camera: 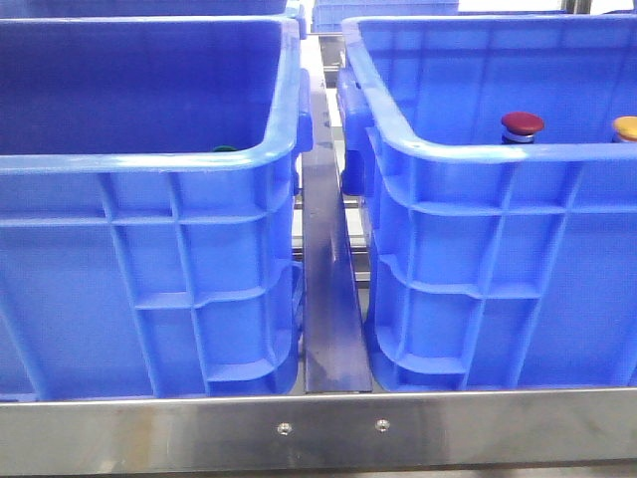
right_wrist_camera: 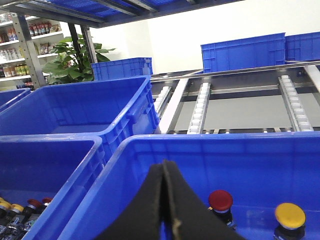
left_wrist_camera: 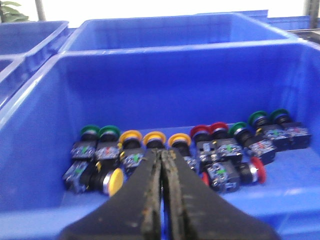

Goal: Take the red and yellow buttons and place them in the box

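Observation:
The box is the right-hand blue crate. A dark red button and a yellow button stand upright inside it. In the right wrist view my right gripper hangs shut and empty over this box, apart from the red button and the yellow button. My left gripper is shut with nothing in it, over the left crate. Just beyond its tips is a row of yellow buttons and red buttons. Neither gripper shows in the front view.
The left crate also holds green buttons, and one green cap peeks over its near rim. A metal rail runs between the crates. More blue crates and a roller conveyor lie behind.

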Controlling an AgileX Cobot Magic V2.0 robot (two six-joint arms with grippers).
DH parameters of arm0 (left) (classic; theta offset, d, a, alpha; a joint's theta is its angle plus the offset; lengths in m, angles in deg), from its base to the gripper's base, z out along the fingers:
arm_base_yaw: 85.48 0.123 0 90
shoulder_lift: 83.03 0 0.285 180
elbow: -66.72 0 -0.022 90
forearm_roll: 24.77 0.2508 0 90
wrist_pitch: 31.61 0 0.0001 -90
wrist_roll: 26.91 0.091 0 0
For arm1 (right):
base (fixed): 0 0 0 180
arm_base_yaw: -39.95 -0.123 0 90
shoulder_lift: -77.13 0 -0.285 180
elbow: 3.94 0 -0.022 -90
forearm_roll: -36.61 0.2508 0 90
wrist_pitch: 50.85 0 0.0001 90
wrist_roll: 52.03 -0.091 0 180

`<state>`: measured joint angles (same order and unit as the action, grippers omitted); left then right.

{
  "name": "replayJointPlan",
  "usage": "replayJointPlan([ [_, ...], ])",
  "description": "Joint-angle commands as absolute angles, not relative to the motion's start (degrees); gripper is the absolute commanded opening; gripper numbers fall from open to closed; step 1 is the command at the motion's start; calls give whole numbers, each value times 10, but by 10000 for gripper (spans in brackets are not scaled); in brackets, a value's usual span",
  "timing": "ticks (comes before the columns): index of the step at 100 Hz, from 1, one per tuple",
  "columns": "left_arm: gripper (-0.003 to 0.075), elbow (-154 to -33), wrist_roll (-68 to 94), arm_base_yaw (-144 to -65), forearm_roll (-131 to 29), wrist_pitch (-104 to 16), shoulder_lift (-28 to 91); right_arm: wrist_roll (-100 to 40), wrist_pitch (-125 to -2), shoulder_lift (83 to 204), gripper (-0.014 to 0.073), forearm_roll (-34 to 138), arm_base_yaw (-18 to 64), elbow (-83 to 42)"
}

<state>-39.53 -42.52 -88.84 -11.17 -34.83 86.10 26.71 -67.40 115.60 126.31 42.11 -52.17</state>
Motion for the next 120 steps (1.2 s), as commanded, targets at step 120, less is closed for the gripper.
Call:
replayJointPlan([
  [120,-19,-331,-334,-854,-229,-273,912,271,-683,1156,-69,1270,423,-510],
])
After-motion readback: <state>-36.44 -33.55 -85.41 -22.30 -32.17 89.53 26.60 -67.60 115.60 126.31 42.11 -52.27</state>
